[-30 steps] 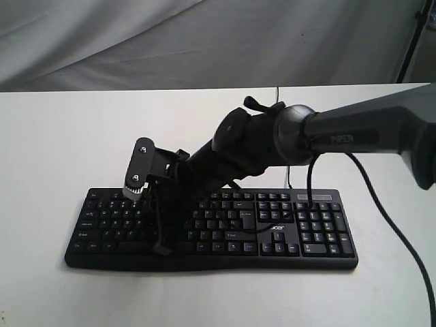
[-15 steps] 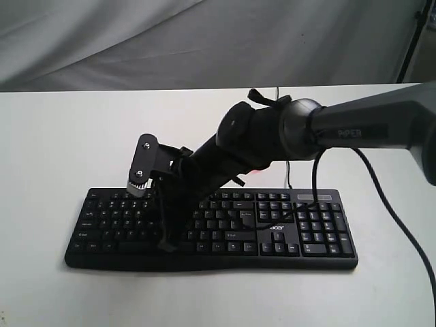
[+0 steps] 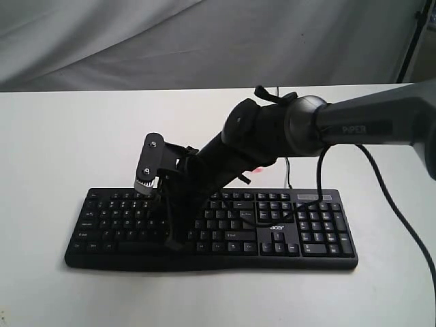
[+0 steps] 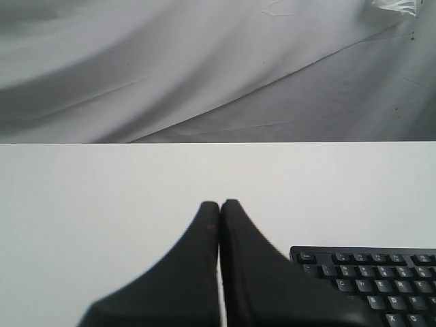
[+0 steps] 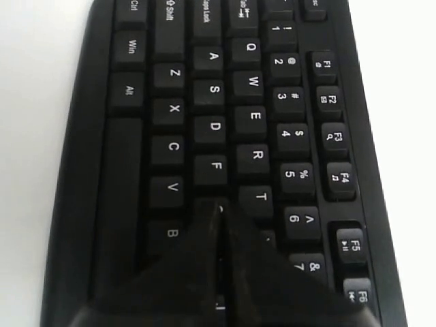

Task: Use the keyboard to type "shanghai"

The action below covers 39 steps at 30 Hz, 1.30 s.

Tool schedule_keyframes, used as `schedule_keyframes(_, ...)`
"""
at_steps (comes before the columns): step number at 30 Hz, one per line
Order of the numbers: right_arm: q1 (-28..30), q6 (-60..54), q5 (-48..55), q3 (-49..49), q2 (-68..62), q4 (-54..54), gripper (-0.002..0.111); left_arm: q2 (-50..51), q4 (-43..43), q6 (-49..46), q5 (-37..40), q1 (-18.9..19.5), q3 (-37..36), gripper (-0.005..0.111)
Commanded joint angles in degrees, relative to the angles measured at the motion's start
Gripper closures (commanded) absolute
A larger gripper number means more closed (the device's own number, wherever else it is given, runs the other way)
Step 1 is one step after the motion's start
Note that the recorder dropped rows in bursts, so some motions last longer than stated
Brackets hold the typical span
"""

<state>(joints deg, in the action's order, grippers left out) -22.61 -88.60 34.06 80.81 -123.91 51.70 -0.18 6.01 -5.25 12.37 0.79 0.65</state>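
Observation:
The black keyboard [image 3: 306,231] lies on the white table [image 3: 61,136] near its front edge. My right arm reaches across it from the right. The right gripper [image 3: 171,246] is shut and points down at the left-middle keys. In the right wrist view its closed tips [image 5: 219,206] sit over the home row just past the F key [image 5: 216,165], hiding the key beneath; whether they touch it I cannot tell. My left gripper [image 4: 220,202] is shut and empty over bare table, beside the keyboard's corner [image 4: 381,279]. It is outside the exterior view.
The right arm's black cable [image 3: 310,197] hangs over the keys beside the number pad. A thin cable [image 3: 287,174] runs back from the keyboard. Grey cloth [image 3: 204,41] hangs behind the table, and a dark stand [image 3: 412,41] is at the far right.
The right arm has shifted a little to the right along the keyboard, carrying its shut gripper tip about one key over.

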Motion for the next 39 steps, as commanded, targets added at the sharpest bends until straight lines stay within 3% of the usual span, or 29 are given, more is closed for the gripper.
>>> schedule_keyframes(1,0.3,0.1,0.6,0.0,0.6,-0.3,0.108,0.2,0.2,0.1,-0.1,-0.2,0.0,0.106)
schedule_keyframes(39,0.5,0.1,1.1,0.0,-0.5,-1.4,0.108,0.2,0.2,0.1,-0.1,-0.2,0.0,0.106)
